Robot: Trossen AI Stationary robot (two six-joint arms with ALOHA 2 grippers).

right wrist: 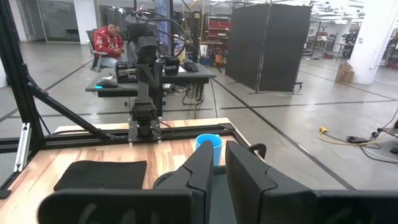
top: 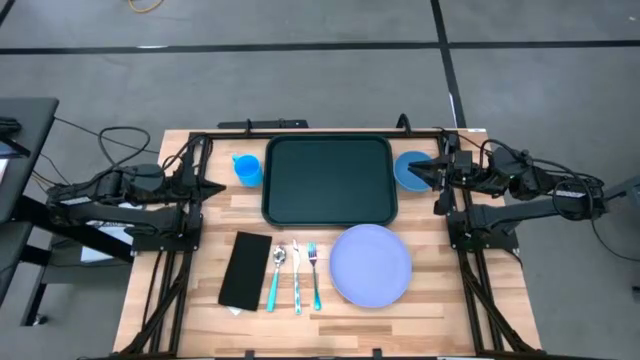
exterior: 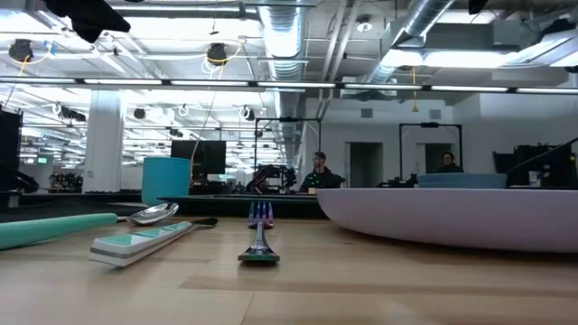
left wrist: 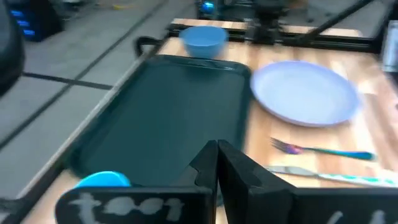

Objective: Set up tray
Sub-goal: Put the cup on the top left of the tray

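Note:
The dark green-black tray (top: 330, 180) lies flat at the middle of the table's far side and shows up close in the left wrist view (left wrist: 161, 118). A blue cup (top: 247, 168) stands at its left edge, a blue bowl (top: 408, 168) at its right edge. My left gripper (top: 215, 187) hovers, shut, left of the tray beside the cup. My right gripper (top: 420, 172), shut with only a slit between its fingers, hovers over the bowl and points toward the tray. Neither holds anything.
Near the table's front edge lie a lavender plate (top: 370, 263), a black napkin (top: 246, 270), and a spoon (top: 277, 272), knife (top: 296, 280) and fork (top: 314, 275) with teal handles. Bare wood shows left of the napkin. People sit far behind the table.

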